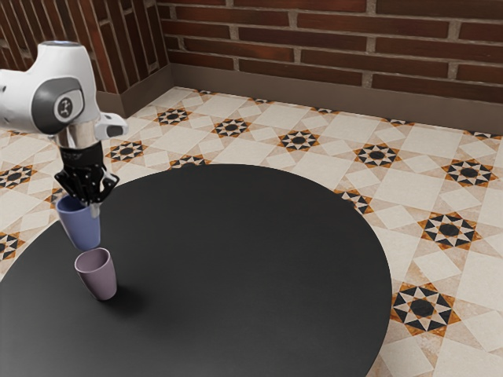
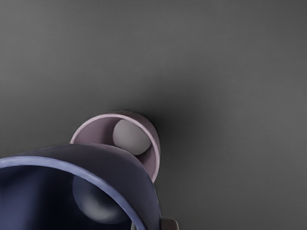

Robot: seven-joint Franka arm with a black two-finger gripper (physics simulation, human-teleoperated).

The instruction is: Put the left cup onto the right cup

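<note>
The blue tapered cup [image 1: 80, 226] and the mauve tapered cup [image 1: 97, 275] look like smooth plastic with a soft satin sheen. The round black table [image 1: 259, 267] is matt and even. The arm's white shell [image 1: 60, 56] looks glossy plastic; the red brick wall [image 1: 330, 39] looks rough, the patterned floor tiles [image 1: 409, 161] smooth.

Blue cup [image 1: 80, 224]: tapered, mouth up, near upright, raised clear of the desk [image 1: 251, 267], rim gripped in the tool [image 1: 85, 201]. Mauve cup [image 1: 97, 273]: same shape, stands upright, mouth up, on the desk near its edge at the exterior view's left. Blue cup's base hangs just above the mauve rim, slightly off-centre; contact cannot be told.
</note>
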